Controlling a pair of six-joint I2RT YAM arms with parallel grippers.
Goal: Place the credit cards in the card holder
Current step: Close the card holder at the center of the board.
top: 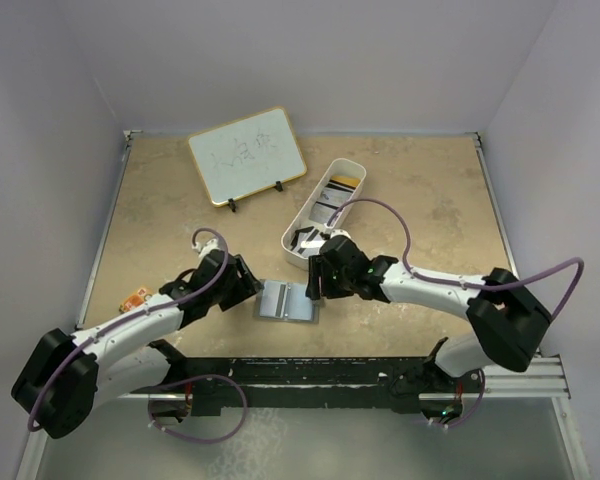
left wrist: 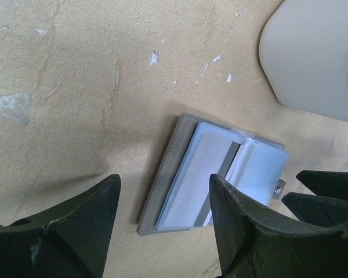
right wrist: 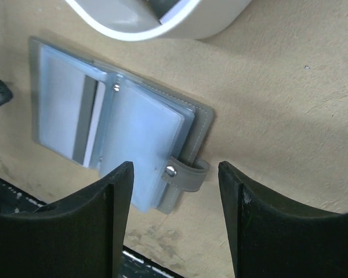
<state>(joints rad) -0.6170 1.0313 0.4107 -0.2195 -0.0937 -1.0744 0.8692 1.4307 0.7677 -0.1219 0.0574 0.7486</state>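
Beige mottled table (top: 160, 225), plain pale walls (top: 310, 60)

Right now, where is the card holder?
Top view: the card holder lies open at centre, between the left pincer and right pincer, just short of the white tray.

We record the card holder (right wrist: 122, 124): matt grey leather-like cover, stitched edge, glossy translucent blue plastic sleeves, bright metal snap stud (right wrist: 171, 169). The table (left wrist: 75, 69) is matt beige, mottled, chipped white in spots. The tray (left wrist: 313, 52) is smooth white plastic. On the left gripper (left wrist: 162, 180), fingers (left wrist: 249, 231) of matt black plastic, scuffed.
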